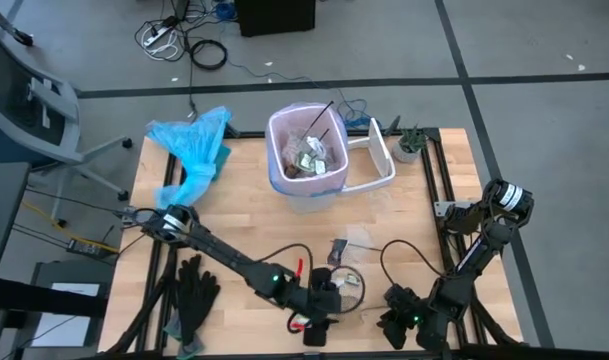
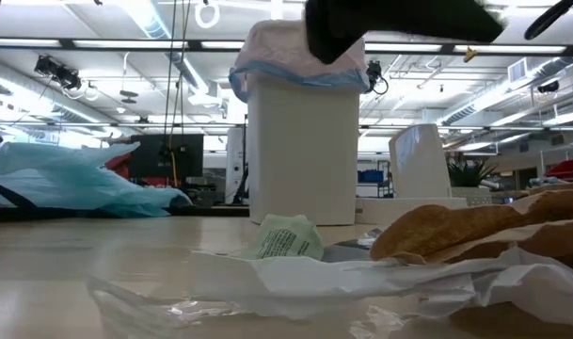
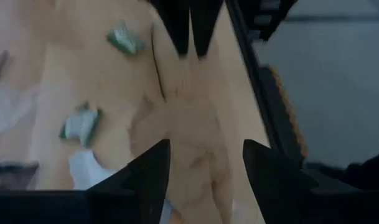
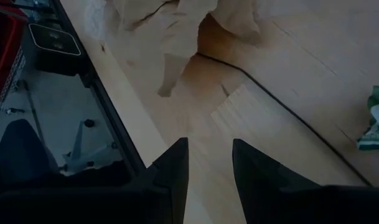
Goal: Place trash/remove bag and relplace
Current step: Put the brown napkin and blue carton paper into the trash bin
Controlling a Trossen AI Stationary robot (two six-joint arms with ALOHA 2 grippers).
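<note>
Trash: you are looking at brown paper (image 2: 455, 231), clear film (image 2: 267, 301) and a small green wrapper (image 2: 284, 237) lying loose on the bench (image 1: 244, 210) near its front edge. More scraps are sitting inside the bin (image 1: 306, 158), with thin black utensils (image 1: 319, 118) sticking up out of it.
Bag: the pale liner (image 2: 286, 52) is sitting in the white bin at the back middle of the bench, its rim folded over the top, with a blue band showing.
Left hand: your left hand (image 1: 322, 305) is hovering low over the front-edge scraps, fingers (image 3: 155, 177) standing half open with brown paper (image 3: 195, 143) showing between them; nothing is gripped.
Right hand: your right hand (image 1: 396, 322) is waiting at the front edge, just right of the middle, fingers (image 4: 175, 168) standing a little apart over bare wood, holding nothing.
Lid: a white lid (image 1: 376, 160) is lying just right of the bin.
Blue bag: a light-blue bag (image 1: 194, 145) is lying at the back left.
Gloves: black gloves (image 1: 192, 295) are lying at the front left.
Plant: a small plant (image 1: 410, 143) is standing at the back right corner.
</note>
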